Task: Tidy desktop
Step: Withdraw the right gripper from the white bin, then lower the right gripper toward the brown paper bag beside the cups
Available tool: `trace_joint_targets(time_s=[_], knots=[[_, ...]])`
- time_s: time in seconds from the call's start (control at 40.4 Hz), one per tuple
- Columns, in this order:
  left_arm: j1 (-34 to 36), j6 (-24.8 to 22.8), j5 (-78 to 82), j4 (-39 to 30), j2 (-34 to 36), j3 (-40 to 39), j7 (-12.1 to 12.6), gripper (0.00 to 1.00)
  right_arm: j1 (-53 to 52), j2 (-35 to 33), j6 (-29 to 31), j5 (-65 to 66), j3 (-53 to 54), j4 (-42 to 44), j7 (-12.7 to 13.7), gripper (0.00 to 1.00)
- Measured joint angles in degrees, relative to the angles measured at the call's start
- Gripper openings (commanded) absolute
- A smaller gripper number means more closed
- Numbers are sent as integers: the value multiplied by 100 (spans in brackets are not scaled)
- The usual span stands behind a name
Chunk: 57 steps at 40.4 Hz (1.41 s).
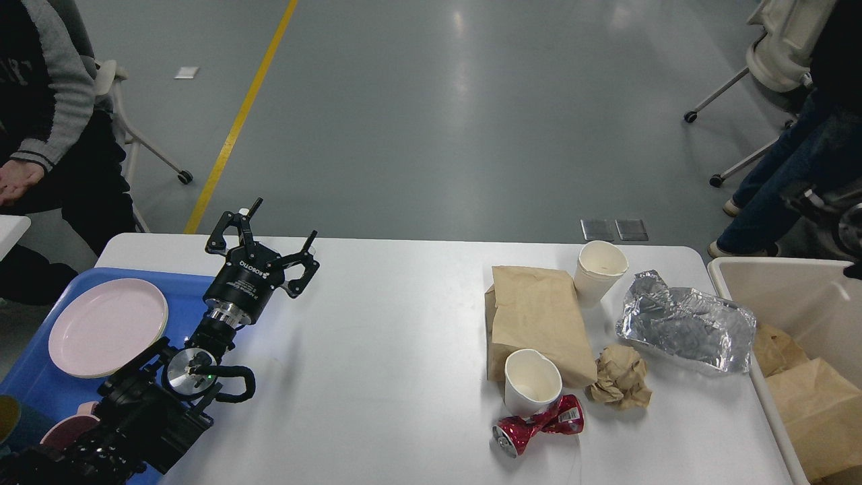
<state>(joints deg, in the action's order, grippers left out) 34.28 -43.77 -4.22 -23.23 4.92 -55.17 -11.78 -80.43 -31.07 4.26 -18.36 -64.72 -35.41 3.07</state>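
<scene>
The left gripper hovers with jaws spread and empty over the table's left part; the right gripper is partly in view at the right edge. Clearing should probably take light rubbish first, lifting straight up. The table is white, smooth, littered at right.

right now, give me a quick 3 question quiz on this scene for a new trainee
1. True or false: the left gripper is shut on a paper cup.
2. What touches the crushed red can on the desktop? A) the foil wrapper B) the near paper cup C) the pink plate
3. Fill in: the pink plate lies in the blue ____.

Key
1. False: it is open and holds nothing.
2. B.
3. tray.
</scene>
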Motion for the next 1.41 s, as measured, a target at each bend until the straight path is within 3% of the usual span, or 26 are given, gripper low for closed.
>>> trace_joint_targets(time_s=[0.223,0.371,0.593,0.767,1.063,1.409], knots=[[0,0,0,0,0,1,0,97,-1673,219,157,33,-50,-1622,4,100],[0,0,0,0,-1,1,0,97,-2854,625,1012,385,-55,-3181,-10,100],[0,0,0,1,-1,2,0,97,-3860,1473,1766,412,-58,-4833,-75,100],[0,0,0,2,0,-1,0,97,-3942,1699,1912,383,-134,-5004,-79,100],[0,0,0,0,0,-3,0,97,-3654,1746,1428,-502,-107,-4993,-79,100],[-1,0,0,1,0,-3,0,97,-3721,1373,1409,-530,-60,-5024,-79,100]])
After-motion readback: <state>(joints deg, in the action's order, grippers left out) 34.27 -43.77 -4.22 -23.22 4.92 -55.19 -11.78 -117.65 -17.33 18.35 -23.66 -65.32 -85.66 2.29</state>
